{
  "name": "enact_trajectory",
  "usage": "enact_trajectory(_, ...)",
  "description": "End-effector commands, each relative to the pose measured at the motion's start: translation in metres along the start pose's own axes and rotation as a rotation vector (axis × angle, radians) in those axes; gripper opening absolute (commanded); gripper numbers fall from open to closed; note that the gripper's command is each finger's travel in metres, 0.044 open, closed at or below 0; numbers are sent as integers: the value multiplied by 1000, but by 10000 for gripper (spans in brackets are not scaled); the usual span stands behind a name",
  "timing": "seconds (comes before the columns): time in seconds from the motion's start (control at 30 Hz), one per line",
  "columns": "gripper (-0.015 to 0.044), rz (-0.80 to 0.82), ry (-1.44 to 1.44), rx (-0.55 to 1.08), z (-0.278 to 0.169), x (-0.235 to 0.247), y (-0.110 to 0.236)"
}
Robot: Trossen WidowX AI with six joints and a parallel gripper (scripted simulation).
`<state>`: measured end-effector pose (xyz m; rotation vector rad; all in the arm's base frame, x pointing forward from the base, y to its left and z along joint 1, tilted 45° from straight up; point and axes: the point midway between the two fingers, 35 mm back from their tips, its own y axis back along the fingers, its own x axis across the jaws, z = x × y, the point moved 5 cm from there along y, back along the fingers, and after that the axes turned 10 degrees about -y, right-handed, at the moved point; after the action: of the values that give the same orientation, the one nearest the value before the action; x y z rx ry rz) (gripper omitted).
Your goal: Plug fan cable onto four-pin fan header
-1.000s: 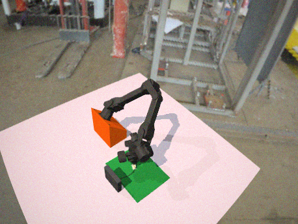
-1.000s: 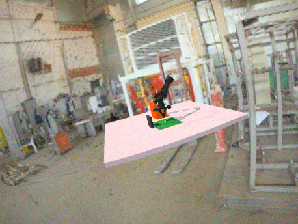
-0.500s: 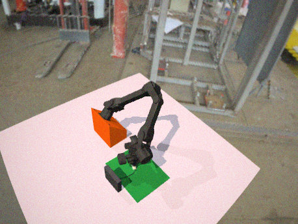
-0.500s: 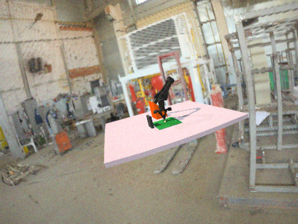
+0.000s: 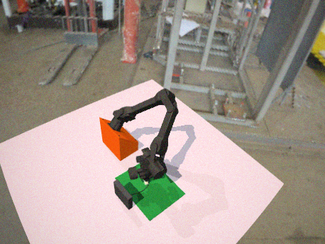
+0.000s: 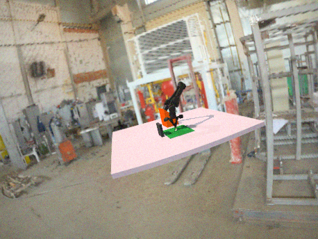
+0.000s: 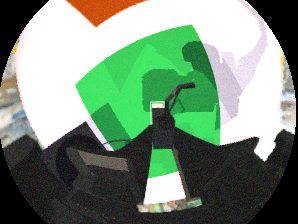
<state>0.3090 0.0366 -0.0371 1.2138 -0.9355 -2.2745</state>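
A green board (image 5: 163,198) (image 6: 184,130) (image 7: 120,83) lies on the pink table. A dark fan (image 5: 123,193) (image 6: 160,130) stands at the board's left edge, and its thin black cable (image 5: 140,191) (image 7: 178,92) runs to a small black plug (image 5: 145,182) (image 7: 157,106). My gripper (image 5: 145,180) (image 7: 160,128) (image 6: 175,127) is shut on the plug and holds it low over the board. The four-pin header shows in part, just beyond the plug.
An orange block (image 5: 117,140) (image 6: 163,114) under the arm's base stands behind the board. The pink table (image 5: 53,170) (image 6: 146,153) ends in open edges all round. Metal racks (image 5: 213,53) stand beyond it.
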Motion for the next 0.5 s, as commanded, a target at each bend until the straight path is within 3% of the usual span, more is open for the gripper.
enact_trajectory(0.0,0,-3,-7,0,-1,-1,0)
enact_trajectory(0.47,0,-3,-5,0,0,0,-3)
